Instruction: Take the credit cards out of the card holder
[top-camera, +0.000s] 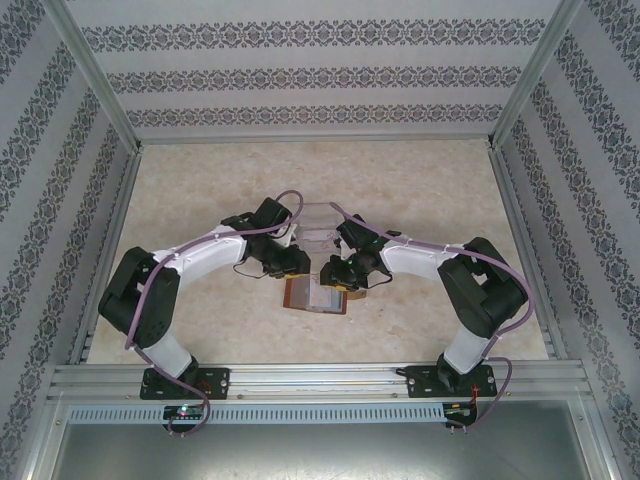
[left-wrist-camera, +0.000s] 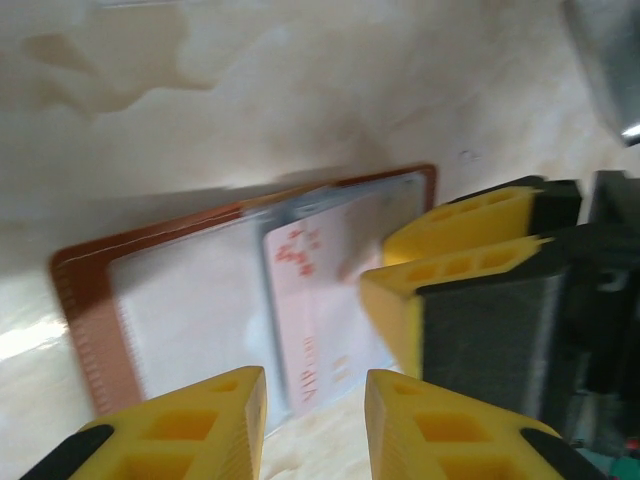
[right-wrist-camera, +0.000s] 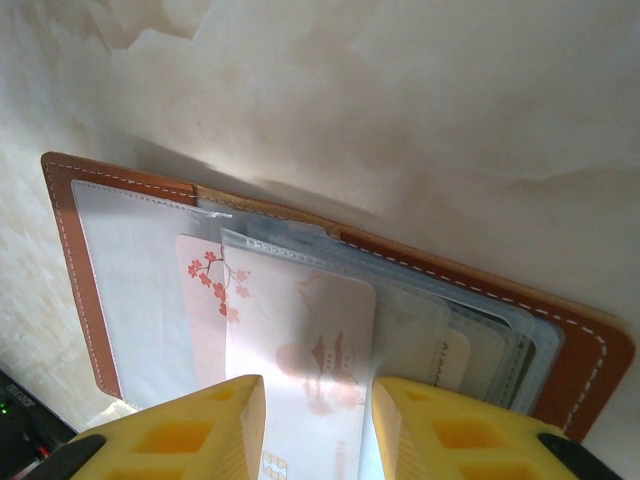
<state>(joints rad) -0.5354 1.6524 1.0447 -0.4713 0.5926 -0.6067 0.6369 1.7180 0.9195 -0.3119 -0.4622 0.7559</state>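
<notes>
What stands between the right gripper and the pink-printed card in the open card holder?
Nothing solid is visible. The card shows directly in the gap of the right gripper. A clear pocket of the card holder may cover its upper part.

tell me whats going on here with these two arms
Both arms are bent over an open reddish-brown card holder lying flat on the table. The right gripper sits with its jaws partly apart over a pale blossom-printed card that sticks partway out of a clear pocket. The left gripper hovers open alongside, holding nothing.
</notes>
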